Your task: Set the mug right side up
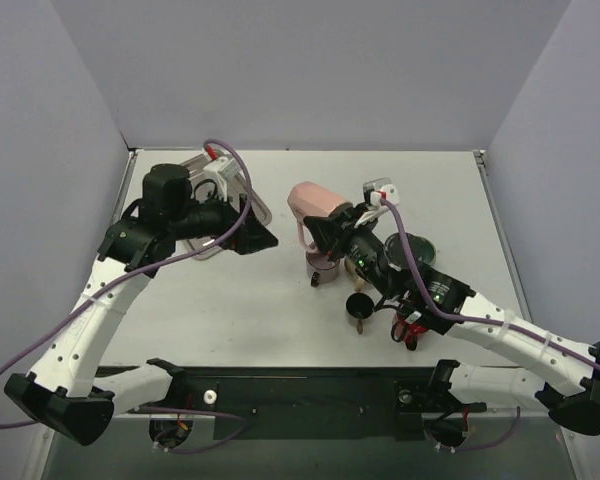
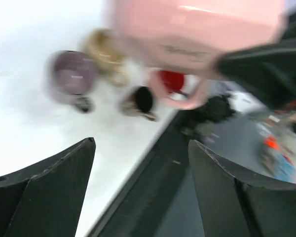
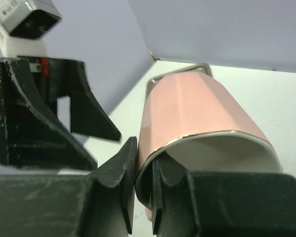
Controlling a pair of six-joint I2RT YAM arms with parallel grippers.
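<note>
Right gripper (image 3: 142, 170) was clenched on the rim of the pink mug (image 3: 197, 108), presumably to rotate it upright; left gripper (image 2: 140, 143) was held released beside the mug.

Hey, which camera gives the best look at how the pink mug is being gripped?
The right wrist view: the pink mug fills it, its rim pinched by the right claw, one finger inside. The top external view shows it small, grip partly hidden; the left wrist view shows its blurred side and handle.
</note>
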